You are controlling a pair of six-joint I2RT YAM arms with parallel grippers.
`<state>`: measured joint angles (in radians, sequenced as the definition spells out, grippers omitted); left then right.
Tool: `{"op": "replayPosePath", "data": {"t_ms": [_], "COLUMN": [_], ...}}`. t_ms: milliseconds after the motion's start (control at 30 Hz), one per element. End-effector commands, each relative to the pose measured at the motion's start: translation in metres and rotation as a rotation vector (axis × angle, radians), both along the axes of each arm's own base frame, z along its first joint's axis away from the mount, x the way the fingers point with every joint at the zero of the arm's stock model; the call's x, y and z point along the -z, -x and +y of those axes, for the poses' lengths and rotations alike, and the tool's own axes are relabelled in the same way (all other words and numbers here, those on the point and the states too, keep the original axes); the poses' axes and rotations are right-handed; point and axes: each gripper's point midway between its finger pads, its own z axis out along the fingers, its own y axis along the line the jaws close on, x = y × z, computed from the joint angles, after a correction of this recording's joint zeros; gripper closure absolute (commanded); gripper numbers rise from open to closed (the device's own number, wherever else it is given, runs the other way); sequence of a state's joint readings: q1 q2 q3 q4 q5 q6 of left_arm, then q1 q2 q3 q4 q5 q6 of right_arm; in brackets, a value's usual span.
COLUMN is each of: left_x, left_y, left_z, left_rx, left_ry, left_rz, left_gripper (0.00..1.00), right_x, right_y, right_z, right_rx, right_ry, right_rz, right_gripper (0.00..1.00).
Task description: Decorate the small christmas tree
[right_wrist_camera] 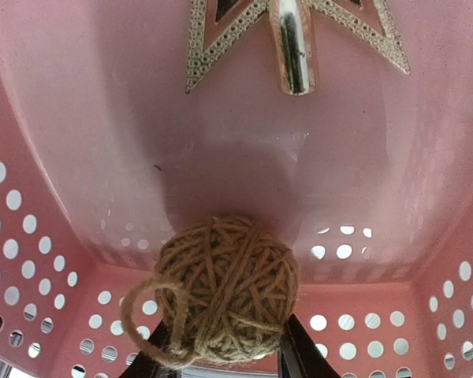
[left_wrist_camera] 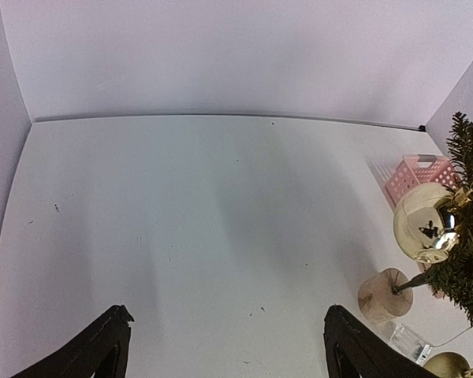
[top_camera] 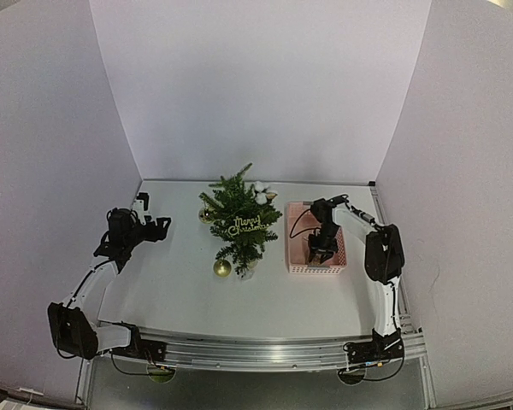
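Since the ornament has to travel from the pink basket [top_camera: 296,256] to the small christmas tree [top_camera: 235,205], the relation that matters is where the tree lies from the right gripper [top_camera: 321,253]. In the top view the tree stands mid-table, at about 9 o'clock from that gripper and just beside the basket's left wall. It looks upright on its pale base, so its long axis runs vertically with the tip up. The right gripper is down inside the basket, toward its 6 o'clock end. The left gripper [left_wrist_camera: 227,315] hovers at 9 o'clock of the tree, roughly as far off, so the tree sits between the two. In the right wrist view, two dark fingers [right_wrist_camera: 299,350] lie against the flanks of a ball of twine [right_wrist_camera: 225,276], partly drawn in and clamped on it. A glittery star topper [right_wrist_camera: 293,47] lies beyond at 12 o'clock. The left gripper's jaws stand wide apart over bare table, holding nothing. The carry likely calls for a lift clear of the basket wall, then a sweep toward 9 o'clock.
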<state>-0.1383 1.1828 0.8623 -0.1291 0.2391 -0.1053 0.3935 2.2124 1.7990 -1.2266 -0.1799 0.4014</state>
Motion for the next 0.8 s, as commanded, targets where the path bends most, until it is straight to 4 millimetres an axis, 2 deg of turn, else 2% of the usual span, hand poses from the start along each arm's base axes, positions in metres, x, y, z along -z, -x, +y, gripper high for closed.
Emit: {"op": "replayPosePath", "data": {"t_ms": [0, 133, 300, 467, 633, 700, 767], "left_x": [-0.028, -0.031, -0.031, -0.030, -0.034, -0.038, -0.043], "left_y": [-0.002, -0.001, 0.005, 0.013, 0.019, 0.021, 0.025], "left_z": [0.000, -0.002, -0.007, -0.011, -0.015, -0.018, -0.021], "left_rx": [0.004, 0.019, 0.048, 0.078, 0.105, 0.126, 0.155], "left_ry": [-0.001, 0.005, 0.017, 0.030, 0.041, 0.041, 0.042], "left_rz": [-0.090, -0.103, -0.112, -0.116, -0.134, -0.152, -0.169], "left_gripper": [0.15, 0.15, 0.15, 0.15, 0.15, 0.15, 0.15], "right_x": [-0.021, -0.053, -0.110, -0.164, -0.218, -0.235, -0.243], "right_y": [-0.009, -0.021, -0.028, -0.012, 0.016, 0.026, 0.034], "right_z": [0.007, 0.015, 0.025, 0.027, 0.034, 0.036, 0.039], "right_rx": [-0.013, -0.032, -0.097, -0.204, -0.348, -0.400, -0.427], "right_ry": [-0.029, -0.085, -0.185, -0.275, -0.386, -0.409, -0.429], "right_rz": [-0.048, -0.135, -0.275, -0.395, -0.536, -0.598, -0.630], "right_gripper": [0.67, 0.68, 0.68, 0.68, 0.68, 0.68, 0.68]}}
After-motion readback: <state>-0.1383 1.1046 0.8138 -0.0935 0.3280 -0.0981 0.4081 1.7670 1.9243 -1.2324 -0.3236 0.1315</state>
